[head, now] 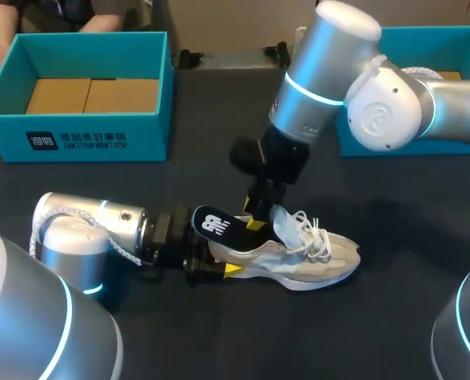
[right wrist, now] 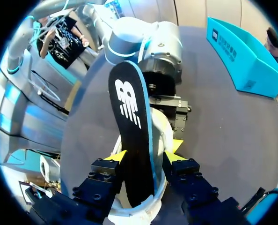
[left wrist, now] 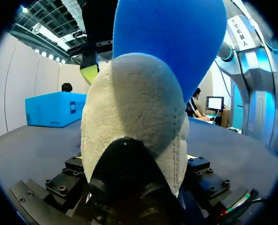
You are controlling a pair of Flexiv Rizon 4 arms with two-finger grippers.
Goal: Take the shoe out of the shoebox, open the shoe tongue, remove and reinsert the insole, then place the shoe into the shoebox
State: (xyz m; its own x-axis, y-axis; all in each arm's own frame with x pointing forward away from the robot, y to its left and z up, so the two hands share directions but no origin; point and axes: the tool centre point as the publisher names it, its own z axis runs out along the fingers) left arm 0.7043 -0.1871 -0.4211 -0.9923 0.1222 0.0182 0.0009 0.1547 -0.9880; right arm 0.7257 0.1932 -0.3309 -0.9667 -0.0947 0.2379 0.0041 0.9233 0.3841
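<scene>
The right gripper's [right wrist: 146,151] fingers [right wrist: 173,146] are opening around the insole [right wrist: 129,108], half hidden in the shoe [head: 322,257]. Its heel [left wrist: 139,117] is clamped by the left gripper [head: 221,261], tips mostly hidden.

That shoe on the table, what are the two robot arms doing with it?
The pale grey mesh sneaker lies on the dark table, outside a teal cardboard shoebox that stands open. The left gripper clamps its heel, while the right gripper opens around the black insole, which sticks halfway out of the shoe. Whether the insole is coming out or going in cannot be told.
</scene>
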